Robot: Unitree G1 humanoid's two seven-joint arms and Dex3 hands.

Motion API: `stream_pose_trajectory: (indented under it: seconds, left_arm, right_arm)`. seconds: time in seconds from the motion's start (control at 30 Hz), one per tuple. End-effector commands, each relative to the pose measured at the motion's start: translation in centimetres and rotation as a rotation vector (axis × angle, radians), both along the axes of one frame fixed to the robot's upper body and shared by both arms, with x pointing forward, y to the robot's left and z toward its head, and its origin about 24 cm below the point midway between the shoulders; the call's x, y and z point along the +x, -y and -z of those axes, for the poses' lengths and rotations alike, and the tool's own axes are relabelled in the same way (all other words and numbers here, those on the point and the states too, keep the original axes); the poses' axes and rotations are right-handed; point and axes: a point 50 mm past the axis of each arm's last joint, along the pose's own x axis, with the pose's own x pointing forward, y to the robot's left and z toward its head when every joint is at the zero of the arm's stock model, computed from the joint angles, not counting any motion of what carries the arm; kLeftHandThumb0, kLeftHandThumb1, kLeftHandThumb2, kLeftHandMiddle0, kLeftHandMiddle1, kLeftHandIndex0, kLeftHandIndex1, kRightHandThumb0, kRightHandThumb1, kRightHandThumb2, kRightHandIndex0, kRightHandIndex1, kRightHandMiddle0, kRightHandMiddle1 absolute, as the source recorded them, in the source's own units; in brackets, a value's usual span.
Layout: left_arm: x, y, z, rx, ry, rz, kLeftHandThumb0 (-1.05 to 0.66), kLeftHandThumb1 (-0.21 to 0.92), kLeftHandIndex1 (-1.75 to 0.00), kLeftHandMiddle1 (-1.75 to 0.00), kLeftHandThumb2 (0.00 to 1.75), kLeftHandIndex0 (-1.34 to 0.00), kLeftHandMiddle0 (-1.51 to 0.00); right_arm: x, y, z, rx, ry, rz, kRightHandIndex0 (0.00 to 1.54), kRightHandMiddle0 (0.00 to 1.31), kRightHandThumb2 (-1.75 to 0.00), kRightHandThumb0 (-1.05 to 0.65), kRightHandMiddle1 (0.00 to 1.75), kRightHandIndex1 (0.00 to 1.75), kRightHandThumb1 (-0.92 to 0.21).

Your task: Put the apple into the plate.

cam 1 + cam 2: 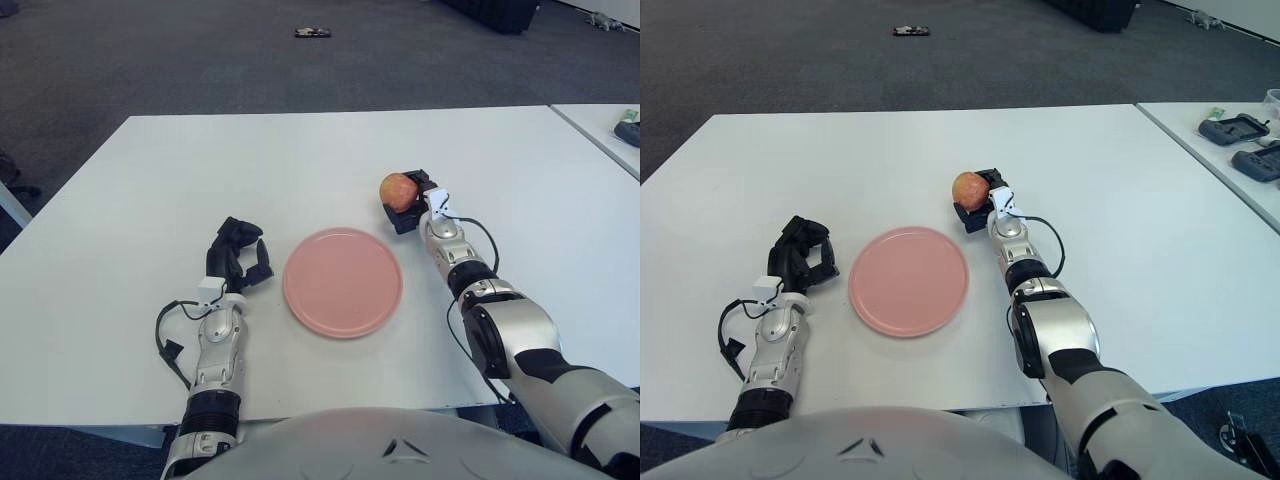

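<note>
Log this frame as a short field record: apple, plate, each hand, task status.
apple: held by the right hand, beyond the plate's far right edge, not over it
plate: pink, bare, on the white table
right hand: fingers closed around the apple
left hand: idle, left of the plate, fingers curled
task status: apple not yet in plate

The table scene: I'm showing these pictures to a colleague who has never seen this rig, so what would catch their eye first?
Probably the apple, held in the right hand just beyond the far right edge of the pink plate, which sits mid-table with nothing on it. Next, the left hand, fingers curled, idle to the left of the plate on the white table.
</note>
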Motion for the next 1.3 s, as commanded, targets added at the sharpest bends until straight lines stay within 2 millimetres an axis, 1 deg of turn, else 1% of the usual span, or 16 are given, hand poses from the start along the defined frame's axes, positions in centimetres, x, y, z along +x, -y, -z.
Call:
stream_pose_trajectory:
  seconds: [0.0, 0.07, 0.23, 0.3, 0.4, 0.57, 0.73, 0.83, 0.93, 1.07, 1.17, 1.27]
  left_arm:
    - [-0.8, -0.3, 1.2, -0.005, -0.076, -0.009, -0.46, 0.36, -1.75, -1.75, 1.27, -0.57, -1.05]
    - [-0.8, -0.3, 1.2, -0.004, -0.075, -0.010, -0.46, 0.36, -1.75, -1.75, 1.27, -0.57, -1.05]
    - [-0.8, -0.3, 1.2, -0.003, -0.075, -0.002, -0.46, 0.36, -1.75, -1.75, 1.27, -0.57, -1.05]
    - [-0.8, -0.3, 1.2, -0.002, -0.075, 0.000, -0.46, 0.36, -1.75, -1.75, 1.27, -0.57, -1.05]
    - [-0.8, -0.3, 1.2, -0.001, -0.073, 0.000, -0.46, 0.36, -1.75, -1.75, 1.27, -0.57, -1.05]
    - [-0.7, -0.2, 1.2, -0.002, -0.073, 0.008, -0.47, 0.34, -1.75, -1.75, 1.29, -0.59, -1.08]
    - [-0.8, -0.3, 1.2, -0.001, -0.074, 0.007, -0.47, 0.35, -1.75, -1.75, 1.29, -0.58, -1.06]
    - [-0.8, -0.3, 1.2, -0.003, -0.074, 0.003, -0.47, 0.35, -1.75, -1.75, 1.29, -0.58, -1.06]
    - [-0.7, -0.2, 1.2, -0.007, -0.067, 0.003, -0.47, 0.35, -1.75, -1.75, 1.29, -0.58, -1.07]
    - [-0.8, -0.1, 1.1, -0.006, -0.063, 0.004, -0.47, 0.34, -1.75, -1.75, 1.30, -0.59, -1.09]
    - [-0.8, -0.1, 1.1, -0.002, -0.063, 0.007, -0.48, 0.33, -1.75, -1.75, 1.31, -0.60, -1.10]
    - [-0.8, -0.1, 1.2, -0.008, -0.064, 0.005, -0.48, 0.33, -1.75, -1.75, 1.32, -0.60, -1.10]
  right_arm:
    - [0.2, -0.4, -1.0, 0.141, 0.031, -0.016, 0.98, 0.68, -1.74, 0.00, 1.75, 1.60, 0.09]
    - [0.2, -0.5, -1.1, 0.182, 0.028, -0.029, 0.98, 0.68, -1.74, 0.00, 1.75, 1.60, 0.10]
    - [-0.1, -0.6, -1.2, 0.363, 0.007, -0.084, 0.98, 0.68, -1.73, 0.00, 1.75, 1.59, 0.10]
    - [-0.2, -0.7, -1.3, 0.404, 0.005, -0.102, 0.98, 0.68, -1.73, 0.00, 1.75, 1.59, 0.09]
    - [-0.4, -0.7, -1.4, 0.433, 0.008, -0.123, 0.98, 0.67, -1.72, 0.00, 1.75, 1.58, 0.09]
    - [-1.2, -1.4, -2.0, 0.477, 0.059, -0.228, 0.99, 0.68, -1.73, 0.00, 1.75, 1.58, 0.10]
    - [-2.0, -1.9, -2.5, 0.496, 0.095, -0.310, 0.99, 0.68, -1.74, 0.00, 1.75, 1.59, 0.11]
    - [-2.4, -2.2, -2.8, 0.478, 0.122, -0.386, 0.99, 0.69, -1.75, 0.00, 1.75, 1.60, 0.10]
    - [-3.6, -3.0, -3.8, 0.387, 0.187, -0.528, 0.98, 0.69, -1.75, 0.00, 1.75, 1.61, 0.10]
    - [-4.8, -3.4, -4.6, 0.319, 0.228, -0.604, 0.99, 0.70, -1.75, 0.00, 1.75, 1.60, 0.11]
    - [-5.5, -3.4, -4.9, 0.222, 0.276, -0.668, 0.99, 0.70, -1.75, 0.00, 1.75, 1.59, 0.11]
    - [-6.0, -3.5, -5.1, 0.104, 0.311, -0.768, 1.00, 0.71, -1.75, 0.00, 1.75, 1.57, 0.12]
